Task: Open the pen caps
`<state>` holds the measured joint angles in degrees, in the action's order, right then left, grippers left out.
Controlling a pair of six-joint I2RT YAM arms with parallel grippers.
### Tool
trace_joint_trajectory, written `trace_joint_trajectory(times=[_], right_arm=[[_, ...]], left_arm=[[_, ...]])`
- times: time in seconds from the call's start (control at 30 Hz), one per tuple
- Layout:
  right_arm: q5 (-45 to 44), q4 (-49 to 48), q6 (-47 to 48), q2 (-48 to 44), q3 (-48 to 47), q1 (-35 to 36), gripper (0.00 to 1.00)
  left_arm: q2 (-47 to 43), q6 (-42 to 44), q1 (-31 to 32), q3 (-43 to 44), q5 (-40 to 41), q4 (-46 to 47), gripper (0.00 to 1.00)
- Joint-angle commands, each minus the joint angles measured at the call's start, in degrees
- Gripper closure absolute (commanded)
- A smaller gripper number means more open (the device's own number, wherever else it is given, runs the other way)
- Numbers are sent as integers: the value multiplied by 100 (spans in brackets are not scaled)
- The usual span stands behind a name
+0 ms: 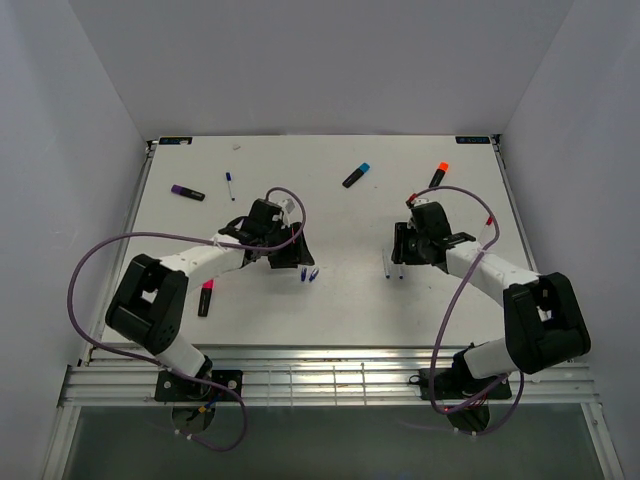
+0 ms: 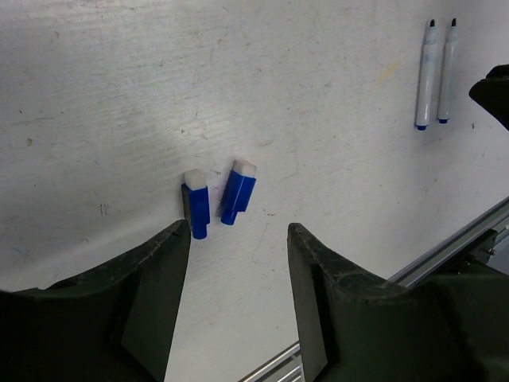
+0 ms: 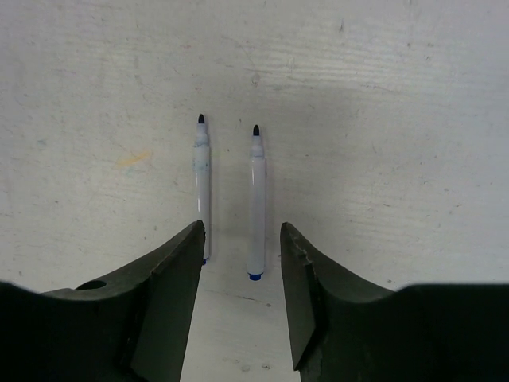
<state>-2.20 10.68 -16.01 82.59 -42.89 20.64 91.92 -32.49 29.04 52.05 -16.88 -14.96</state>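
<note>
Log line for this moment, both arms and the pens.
left tool open, empty, near two blue caps | right tool open, empty, near two uncapped pens | blue highlighter cap on

White table [image 1: 330,215], surface scuffed. Lying on it, from centre:
- two loose blue caps [image 1: 313,273], 6 o'clock
- two uncapped white pens [image 3: 257,207], side by side, 4 o'clock
- magenta-capped highlighter [image 1: 206,298], 8 o'clock
- purple-capped highlighter [image 1: 187,192], 10 o'clock
- slim blue-capped pen [image 1: 230,184], 11 o'clock
- blue-capped highlighter [image 1: 356,174], 1 o'clock
- orange-capped highlighter [image 1: 438,174], 2 o'clock

One overhead, two close wrist views
</note>
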Motion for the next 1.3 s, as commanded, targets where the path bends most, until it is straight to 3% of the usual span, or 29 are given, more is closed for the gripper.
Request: trace_joint_trajectory(times=[0.0, 0.27, 0.57, 0.7, 0.97, 1.13, 1.27], right_arm=[[-140, 206, 72, -357, -386, -17, 50], [-983, 725, 89, -630, -755, -104, 42], [-2417, 1244, -25, -332, -1493, -1087, 26], [-2417, 1279, -113, -138, -1774, -1886, 21], [-2830, 1305, 19, 739, -2495, -2477, 22], [-1918, 1253, -245, 1285, -2742, -2917, 24], [-1679, 1051, -174, 1567, -2637, -2978, 26]], left_arm=[[-490, -90, 5, -64, -174, 125, 37], [-1009, -135, 5, -116, -526, 265, 35], [-1976, -538, 32, -740, -1229, 1056, 33], [-2160, -696, 76, -828, -1571, 1355, 32], [-2249, -899, 155, -1188, -1915, 2085, 31], [-2257, -882, 155, -1338, -1933, 2146, 31], [-2187, -934, 155, -1338, -1950, 2234, 32]])
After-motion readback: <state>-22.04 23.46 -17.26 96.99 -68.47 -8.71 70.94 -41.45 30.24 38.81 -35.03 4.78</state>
